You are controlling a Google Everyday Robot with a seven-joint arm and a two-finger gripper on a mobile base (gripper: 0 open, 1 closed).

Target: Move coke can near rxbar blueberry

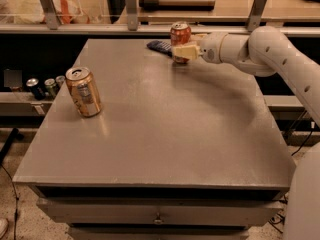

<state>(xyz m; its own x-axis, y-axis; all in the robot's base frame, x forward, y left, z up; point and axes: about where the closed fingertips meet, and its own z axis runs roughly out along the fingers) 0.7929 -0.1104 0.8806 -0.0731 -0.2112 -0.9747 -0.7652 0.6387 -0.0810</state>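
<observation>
The coke can [180,34], red-orange with a silver top, stands upright at the far edge of the grey table [165,129], between my gripper's fingers. The gripper reaches in from the right on the white arm [260,46], and its pale fingers [186,50] are opening around the can's lower half. The rxbar blueberry [159,46], a flat dark navy wrapper, lies on the table just left of the can, almost touching it; its right end is hidden behind the can and fingers.
A gold-tan can [84,91] stands tilted near the table's left edge. Several small cans [46,86] sit on a lower shelf at the left. A rail with metal brackets [131,8] runs behind the table's far edge.
</observation>
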